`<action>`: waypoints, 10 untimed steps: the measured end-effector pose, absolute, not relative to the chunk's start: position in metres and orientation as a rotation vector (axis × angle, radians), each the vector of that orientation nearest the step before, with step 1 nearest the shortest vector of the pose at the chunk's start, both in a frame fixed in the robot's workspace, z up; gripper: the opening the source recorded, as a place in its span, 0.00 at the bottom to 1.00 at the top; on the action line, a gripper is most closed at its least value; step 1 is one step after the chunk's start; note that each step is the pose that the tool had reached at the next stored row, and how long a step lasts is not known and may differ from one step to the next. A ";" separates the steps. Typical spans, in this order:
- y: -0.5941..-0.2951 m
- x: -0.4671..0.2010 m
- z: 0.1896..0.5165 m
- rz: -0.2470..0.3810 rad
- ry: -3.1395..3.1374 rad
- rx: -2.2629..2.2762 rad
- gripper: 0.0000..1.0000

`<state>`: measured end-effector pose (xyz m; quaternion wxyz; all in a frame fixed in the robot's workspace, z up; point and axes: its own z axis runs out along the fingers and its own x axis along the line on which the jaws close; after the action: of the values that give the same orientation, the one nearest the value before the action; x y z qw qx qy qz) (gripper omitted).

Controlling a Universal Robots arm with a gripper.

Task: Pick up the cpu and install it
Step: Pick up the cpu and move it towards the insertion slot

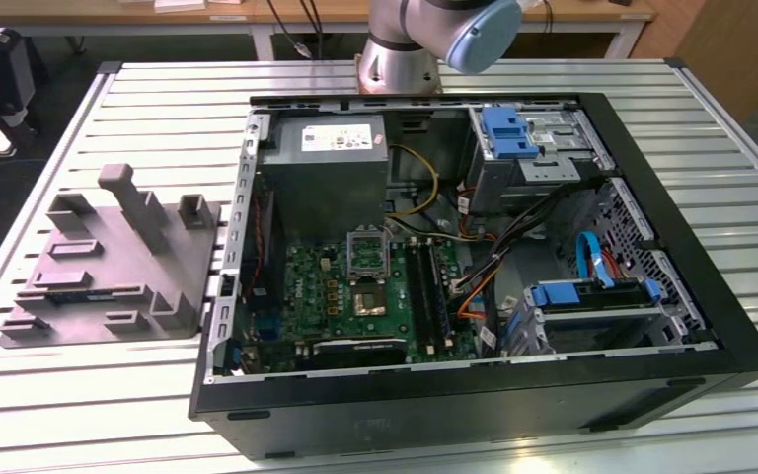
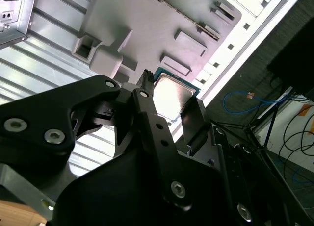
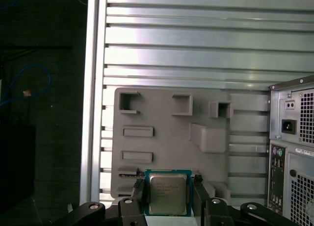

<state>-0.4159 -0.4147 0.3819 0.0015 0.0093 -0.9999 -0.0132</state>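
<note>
Holding the cpu (image 3: 168, 196) tight between the fingers (image 3: 139, 192) of the gripper (image 3: 169, 187), up over the grey fixture (image 3: 162, 118) on the table (image 3: 171, 49).

Slatted aluminium table (image 1: 76, 415), pale ribs glaring white in strips under strong light. Past the table's far edge, a wooden-topped desk (image 1: 90, 12) on white legs (image 1: 264, 41), with dark floor (image 1: 155, 47) beneath. Off one far corner of the table, a light-brown wooden panel (image 1: 748, 49). Beside the table's edge in the first wrist view, dark floor with a loose blue cable (image 3: 48, 79); in the second wrist view, more blue and black cables (image 2: 224, 102) lying beyond the table's edge
</note>
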 end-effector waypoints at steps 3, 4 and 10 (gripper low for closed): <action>-0.415 -0.415 0.382 -0.041 -3.138 0.029 0.47; -0.415 -0.415 0.382 -0.041 -3.138 0.029 0.47; -0.415 -0.412 0.382 -0.041 -3.138 0.029 0.47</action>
<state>-0.4116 -0.4147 0.3819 0.0015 0.0093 -0.9999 -0.0132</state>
